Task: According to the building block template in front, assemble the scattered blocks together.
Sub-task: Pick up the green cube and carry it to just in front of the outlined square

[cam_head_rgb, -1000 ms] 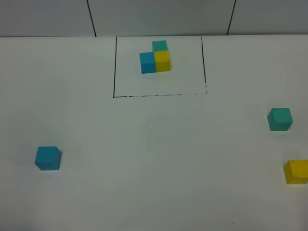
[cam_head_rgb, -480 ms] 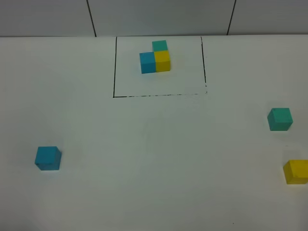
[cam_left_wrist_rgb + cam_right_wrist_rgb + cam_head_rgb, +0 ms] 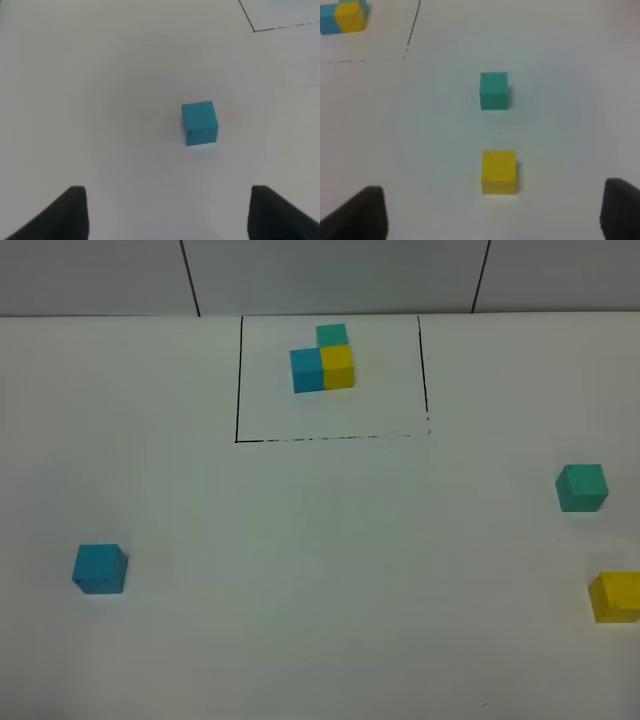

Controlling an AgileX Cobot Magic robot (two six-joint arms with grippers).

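step: pre-grasp, nothing joined | template (image 3: 322,358) far centre, framed | blue block (image 3: 99,568) left, green block (image 3: 581,487) and yellow block (image 3: 614,596) right, well apart on worktop (image 3: 330,570) | left hand (image 3: 177,215) spread, empty, facing blue block | right hand (image 3: 492,215) spread, empty, facing yellow block | next: likely descend, straddle block squarely

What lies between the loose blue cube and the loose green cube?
Nothing: the high view shows only bare table between the blue cube and the green cube.
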